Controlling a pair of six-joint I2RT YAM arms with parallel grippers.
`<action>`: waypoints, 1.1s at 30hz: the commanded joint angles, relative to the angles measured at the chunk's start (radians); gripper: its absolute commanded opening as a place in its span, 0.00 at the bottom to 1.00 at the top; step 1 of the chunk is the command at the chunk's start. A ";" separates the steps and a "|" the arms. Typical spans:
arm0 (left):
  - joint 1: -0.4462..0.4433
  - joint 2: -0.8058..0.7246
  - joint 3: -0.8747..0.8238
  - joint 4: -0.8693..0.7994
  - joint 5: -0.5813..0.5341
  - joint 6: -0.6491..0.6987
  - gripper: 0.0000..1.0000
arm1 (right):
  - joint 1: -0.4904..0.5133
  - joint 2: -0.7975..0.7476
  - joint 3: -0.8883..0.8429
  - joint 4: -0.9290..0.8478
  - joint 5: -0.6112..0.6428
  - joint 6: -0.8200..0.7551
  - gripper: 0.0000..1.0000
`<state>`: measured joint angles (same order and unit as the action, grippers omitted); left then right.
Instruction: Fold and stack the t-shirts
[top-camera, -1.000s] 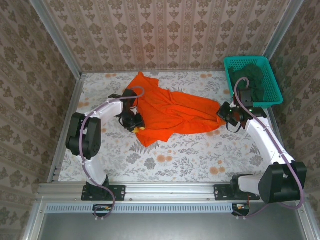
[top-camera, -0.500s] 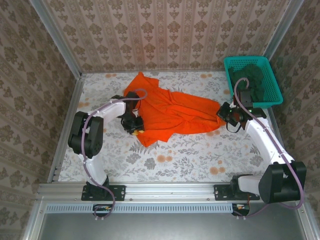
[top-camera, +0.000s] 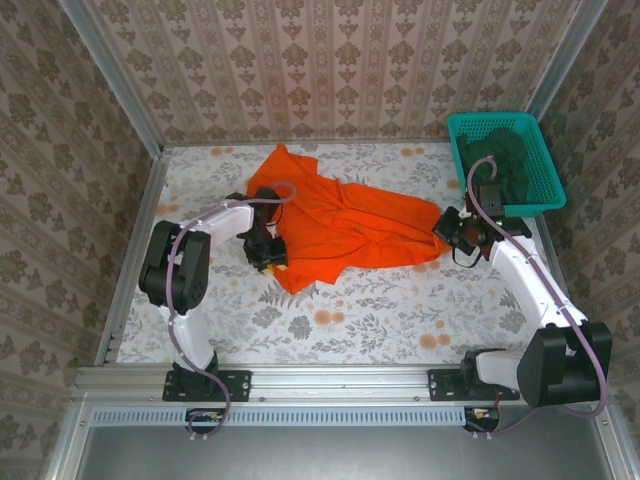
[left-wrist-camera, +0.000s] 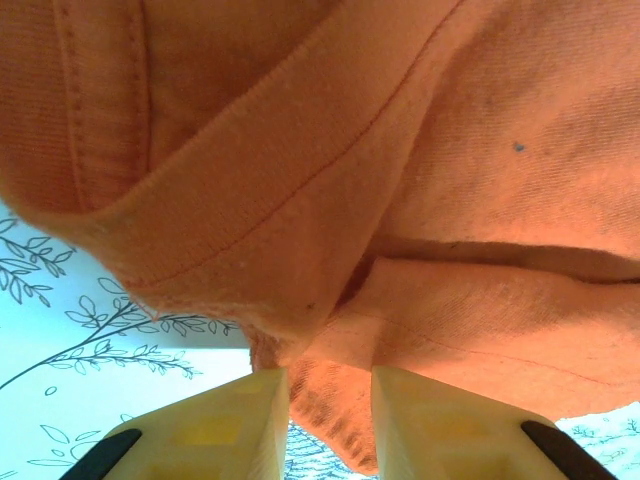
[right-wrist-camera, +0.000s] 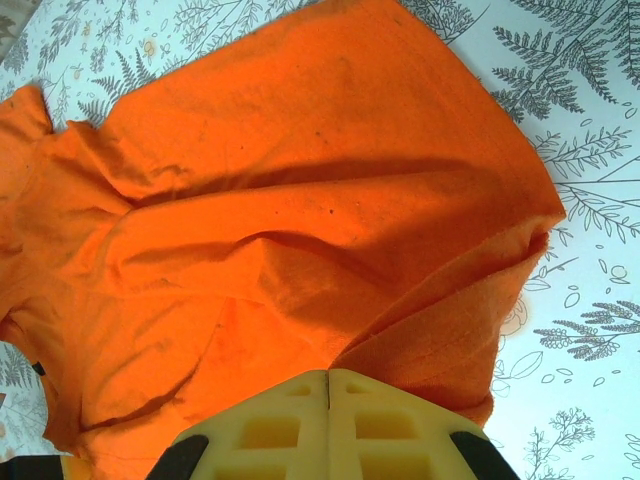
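The bright orange t-shirt (top-camera: 345, 222) lies crumpled and spread across the middle of the table. My left gripper (top-camera: 268, 254) is at its left lower edge. In the left wrist view the gripper (left-wrist-camera: 330, 388) is open, with a hanging hem of the orange t-shirt (left-wrist-camera: 450, 200) in the gap between its fingers. At the shirt's right end my right gripper (top-camera: 446, 228) has its jaws closed. In the right wrist view a raised fold of the orange t-shirt (right-wrist-camera: 300, 200) runs into the shut gripper (right-wrist-camera: 328, 376). Dark green t-shirts (top-camera: 508, 160) lie bunched in the basket.
The teal mesh basket (top-camera: 470, 125) stands at the back right corner, just behind the right arm. The floral tablecloth (top-camera: 360, 320) is bare in front of the shirt. Papered walls close in the back and both sides.
My left gripper has moved lower and slightly toward the front, in under the shirt's left edge. The right gripper and the shirt's right end have hardly moved.
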<state>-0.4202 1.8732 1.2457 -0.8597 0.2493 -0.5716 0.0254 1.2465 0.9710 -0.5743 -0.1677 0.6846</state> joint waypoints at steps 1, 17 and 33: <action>-0.003 0.018 0.006 -0.004 -0.001 0.015 0.28 | 0.007 -0.018 -0.008 0.002 0.002 0.006 0.00; -0.003 0.042 0.047 0.007 0.006 0.013 0.28 | 0.007 -0.019 -0.009 0.001 -0.003 0.005 0.00; -0.004 0.063 0.046 0.010 -0.023 0.037 0.34 | 0.007 -0.027 -0.015 0.002 -0.004 0.015 0.00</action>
<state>-0.4202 1.9125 1.2732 -0.8394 0.2455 -0.5587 0.0254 1.2407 0.9665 -0.5743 -0.1677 0.6849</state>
